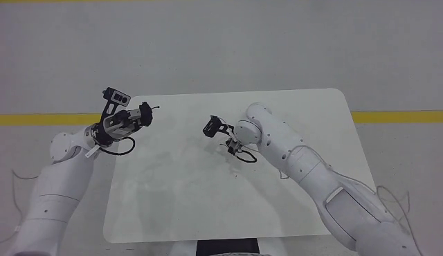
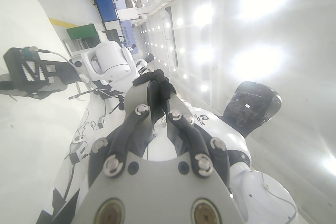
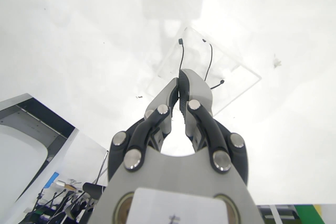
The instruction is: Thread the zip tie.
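We see the right gripper (image 3: 179, 79) pinching a thin black plastic zip tie (image 3: 182, 57); the left gripper (image 2: 157, 86) has its jaws pressed together.

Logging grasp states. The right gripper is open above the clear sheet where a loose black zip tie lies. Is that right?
No: the right gripper is shut, not open, pinching a second zip tie at its fingertips, as the right wrist view shows. The rest holds: it is above the clear sheet, where a loose black zip tie lies.
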Robot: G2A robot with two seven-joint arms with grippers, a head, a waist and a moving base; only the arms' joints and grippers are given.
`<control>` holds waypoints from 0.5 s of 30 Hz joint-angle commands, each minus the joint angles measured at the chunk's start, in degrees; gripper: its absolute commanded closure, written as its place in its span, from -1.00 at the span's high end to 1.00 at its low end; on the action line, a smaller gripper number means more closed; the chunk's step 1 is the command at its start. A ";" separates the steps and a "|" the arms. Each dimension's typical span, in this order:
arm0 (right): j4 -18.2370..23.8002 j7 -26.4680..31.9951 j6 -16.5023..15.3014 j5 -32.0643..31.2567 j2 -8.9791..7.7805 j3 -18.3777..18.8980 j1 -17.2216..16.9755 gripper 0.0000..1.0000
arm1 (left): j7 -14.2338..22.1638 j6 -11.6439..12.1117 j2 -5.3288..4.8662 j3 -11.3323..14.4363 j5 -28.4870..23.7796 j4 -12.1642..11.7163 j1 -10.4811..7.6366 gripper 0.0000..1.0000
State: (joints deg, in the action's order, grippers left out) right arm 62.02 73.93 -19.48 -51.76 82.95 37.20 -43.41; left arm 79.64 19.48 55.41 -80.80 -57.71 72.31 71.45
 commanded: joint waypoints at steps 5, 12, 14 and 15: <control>4.38 -2.16 0.00 3.29 -2.40 2.75 -2.42 -1.00 | 0.00 0.00 0.00 0.00 0.00 0.00 0.00 -1.00; 7.69 -6.93 0.00 7.58 -4.79 5.19 -4.86 -1.00 | 0.00 0.00 0.00 0.00 0.00 0.00 0.00 -1.00; 8.33 -8.70 0.00 9.00 -5.46 6.09 -5.57 -1.00 | 0.00 0.00 0.00 0.00 0.00 0.00 0.00 -1.00; 8.61 -9.58 0.00 9.71 -5.75 6.57 -5.91 -1.00 | 0.00 0.00 0.00 0.00 0.00 0.00 0.00 -1.00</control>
State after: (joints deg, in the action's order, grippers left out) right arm 70.42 65.13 -19.48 -42.70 77.46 43.34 -49.05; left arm 79.64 19.48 55.41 -80.80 -57.71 72.31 71.45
